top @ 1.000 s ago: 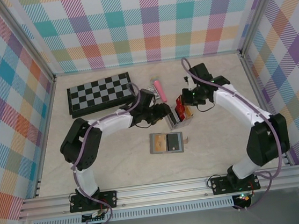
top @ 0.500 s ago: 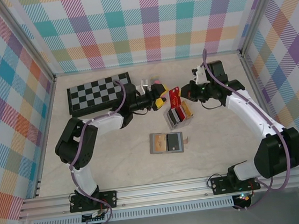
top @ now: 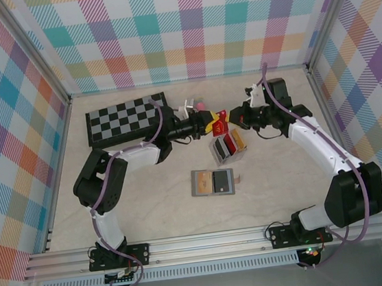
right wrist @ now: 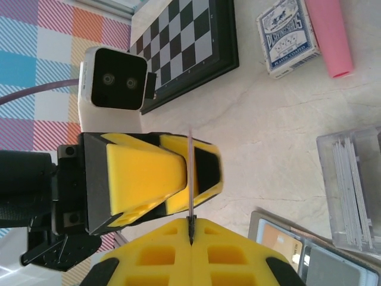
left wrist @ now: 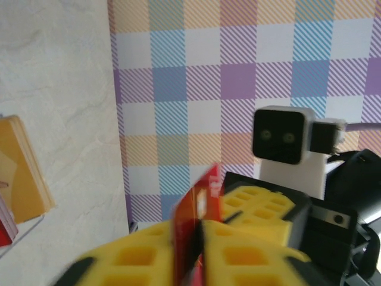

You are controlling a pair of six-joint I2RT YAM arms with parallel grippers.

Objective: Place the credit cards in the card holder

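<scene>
A red credit card (top: 221, 119) hangs in mid-air above the table's back half, gripped from one side. My left gripper (top: 212, 121) is closing on its left end and my right gripper (top: 232, 119) is shut on its right end. The left wrist view has the card (left wrist: 200, 199) between my closing yellow fingers (left wrist: 250, 250). From the right wrist it is edge-on (right wrist: 190, 173), pinched at my right gripper (right wrist: 190, 225), with the left gripper (right wrist: 189, 170) closing on its far edge. The card holder (top: 199, 183) lies open and flat nearer the front, cards in its pockets (right wrist: 330, 268).
Under the grippers stands a clear slotted rack (top: 226, 147) with red and tan cards upright in it (right wrist: 351, 179). A chessboard (top: 127, 119) lies back left. Behind the left gripper are a blue-white card box (right wrist: 287, 33) and a pink tube (right wrist: 330, 36).
The right gripper lifted the red card out of the rack and up. The left gripper left the rack, came alongside open, and is closing on the card's other end.
</scene>
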